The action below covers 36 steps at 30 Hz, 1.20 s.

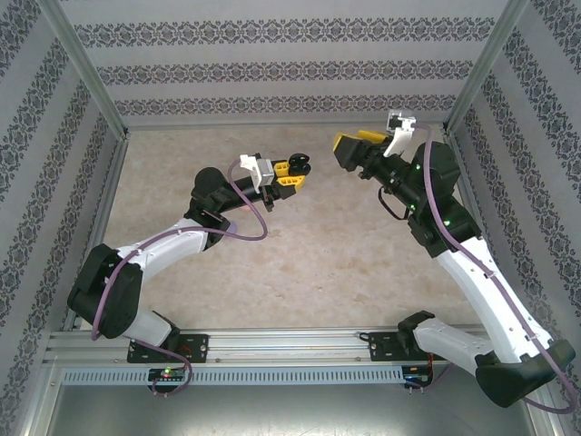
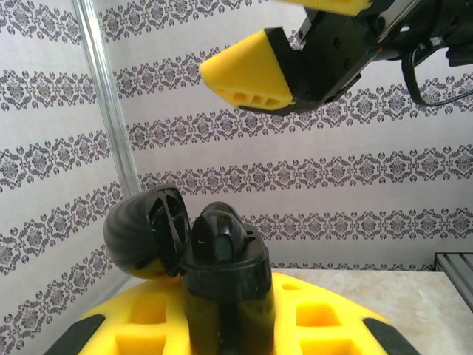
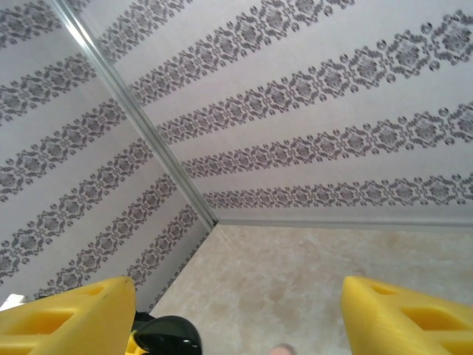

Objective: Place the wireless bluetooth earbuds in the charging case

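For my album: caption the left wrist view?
Left gripper holds an open black case, lid tipped back, with the open right gripper above.

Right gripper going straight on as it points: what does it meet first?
The right gripper may meet the black charging case in the left gripper or pass it by; depth unclear, so what it meets first can't be told.

Showing white shells and black joints on left arm (image 1: 163, 245) and right arm (image 1: 481, 282), trailing lilac cables (image 1: 263, 225), glowing green lights (image 1: 427, 168), ending in yellow wedge-shaped fingers (image 1: 348, 143).
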Each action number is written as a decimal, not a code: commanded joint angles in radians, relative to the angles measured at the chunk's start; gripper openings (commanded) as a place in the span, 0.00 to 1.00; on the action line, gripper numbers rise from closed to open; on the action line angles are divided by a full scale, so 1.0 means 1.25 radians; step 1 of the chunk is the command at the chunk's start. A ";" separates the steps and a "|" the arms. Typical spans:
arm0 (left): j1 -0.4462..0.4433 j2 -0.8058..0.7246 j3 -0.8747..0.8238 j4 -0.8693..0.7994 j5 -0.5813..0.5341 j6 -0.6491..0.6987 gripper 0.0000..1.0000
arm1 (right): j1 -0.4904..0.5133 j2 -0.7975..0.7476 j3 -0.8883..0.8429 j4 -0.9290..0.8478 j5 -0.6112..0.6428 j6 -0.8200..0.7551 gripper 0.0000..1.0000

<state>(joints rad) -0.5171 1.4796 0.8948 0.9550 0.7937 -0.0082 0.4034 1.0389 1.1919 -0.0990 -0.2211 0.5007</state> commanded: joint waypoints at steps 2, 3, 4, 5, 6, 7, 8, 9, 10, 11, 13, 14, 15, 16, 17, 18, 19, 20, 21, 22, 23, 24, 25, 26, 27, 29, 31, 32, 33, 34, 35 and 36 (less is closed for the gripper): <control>-0.013 0.012 0.018 0.018 0.024 -0.011 0.00 | -0.029 0.042 0.002 -0.072 -0.032 0.037 0.73; -0.014 0.013 0.018 0.017 0.025 -0.012 0.00 | -0.034 0.054 0.012 -0.088 -0.037 0.039 0.73; -0.015 0.015 0.018 0.013 0.027 -0.012 0.00 | -0.038 0.070 0.024 -0.107 -0.047 0.036 0.72; -0.016 0.018 0.018 0.010 0.030 -0.013 0.00 | -0.040 0.089 0.042 -0.132 -0.047 0.036 0.73; -0.017 0.020 0.018 0.008 0.033 -0.014 0.00 | -0.044 0.105 0.060 -0.154 -0.054 0.031 0.72; -0.019 0.021 0.018 0.004 0.036 -0.014 0.00 | -0.046 0.127 0.081 -0.178 -0.065 0.025 0.72; -0.020 0.024 0.017 0.001 0.037 -0.014 0.00 | -0.048 0.147 0.101 -0.198 -0.071 0.023 0.72; -0.023 0.025 0.016 0.000 0.038 -0.014 0.00 | -0.051 0.164 0.118 -0.217 -0.079 0.020 0.72; -0.024 0.027 0.015 0.000 0.037 -0.014 0.00 | -0.054 0.187 0.140 -0.238 -0.093 0.017 0.72; -0.027 0.029 0.012 0.000 0.038 -0.014 0.00 | -0.057 0.208 0.160 -0.254 -0.100 0.016 0.72; -0.030 0.034 0.012 -0.002 0.040 -0.015 0.00 | -0.060 0.244 0.195 -0.278 -0.121 0.014 0.72; -0.033 0.037 0.012 -0.002 0.040 -0.015 0.00 | -0.064 0.263 0.215 -0.289 -0.129 0.014 0.72; -0.034 0.040 0.012 -0.002 0.040 -0.016 0.00 | -0.064 0.278 0.233 -0.296 -0.135 0.015 0.72; -0.036 0.044 0.012 -0.003 0.040 -0.017 0.00 | -0.065 0.295 0.252 -0.305 -0.148 0.015 0.72; -0.038 0.048 0.013 -0.002 0.042 -0.017 0.00 | -0.065 0.312 0.274 -0.315 -0.158 0.016 0.71; -0.040 0.051 0.014 -0.002 0.042 -0.017 0.00 | -0.064 0.327 0.291 -0.323 -0.168 0.018 0.71; -0.042 0.055 0.016 -0.002 0.041 -0.017 0.00 | -0.065 0.344 0.310 -0.333 -0.180 0.019 0.71; -0.043 0.058 0.017 -0.001 0.042 -0.018 0.00 | -0.065 0.360 0.329 -0.343 -0.191 0.023 0.71; -0.045 0.062 0.019 0.000 0.042 -0.018 0.00 | -0.064 0.375 0.345 -0.350 -0.200 0.023 0.71; -0.046 0.065 0.021 -0.001 0.043 -0.018 0.00 | -0.063 0.389 0.365 -0.361 -0.212 0.023 0.70; -0.047 0.069 0.024 0.000 0.043 -0.018 0.00 | -0.063 0.403 0.380 -0.372 -0.219 0.021 0.69; -0.048 0.072 0.025 0.000 0.042 -0.018 0.00 | -0.061 0.413 0.391 -0.379 -0.224 0.019 0.69; -0.048 0.076 0.028 0.001 0.043 -0.019 0.00 | -0.058 0.423 0.402 -0.387 -0.229 0.015 0.68; -0.049 0.078 0.031 0.002 0.044 -0.019 0.00 | -0.056 0.433 0.416 -0.398 -0.231 0.012 0.68; -0.050 0.081 0.033 0.001 0.044 -0.019 0.00 | -0.055 0.442 0.425 -0.407 -0.233 0.009 0.67; -0.050 0.087 0.039 -0.001 0.045 -0.018 0.00 | -0.051 0.459 0.446 -0.424 -0.246 0.005 0.66; -0.050 0.091 0.042 -0.001 0.044 -0.017 0.00 | -0.046 0.469 0.459 -0.440 -0.249 -0.004 0.65; -0.050 0.093 0.045 -0.004 0.045 -0.016 0.00 | -0.044 0.473 0.465 -0.446 -0.251 -0.008 0.65; -0.049 0.093 0.046 -0.006 0.044 -0.014 0.00 | -0.041 0.476 0.468 -0.454 -0.252 -0.011 0.65; -0.050 0.094 0.047 -0.007 0.044 -0.012 0.00 | -0.040 0.479 0.472 -0.459 -0.255 -0.015 0.65; -0.050 0.094 0.048 -0.010 0.045 -0.011 0.00 | -0.037 0.481 0.472 -0.465 -0.255 -0.019 0.65; -0.050 0.094 0.049 -0.011 0.044 -0.009 0.00 | -0.035 0.481 0.474 -0.470 -0.254 -0.021 0.65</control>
<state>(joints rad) -0.5640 1.5909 0.9237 0.9405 0.8307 -0.0200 0.3447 1.6306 1.7473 -0.6395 -0.5106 0.5053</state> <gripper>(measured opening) 0.196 0.651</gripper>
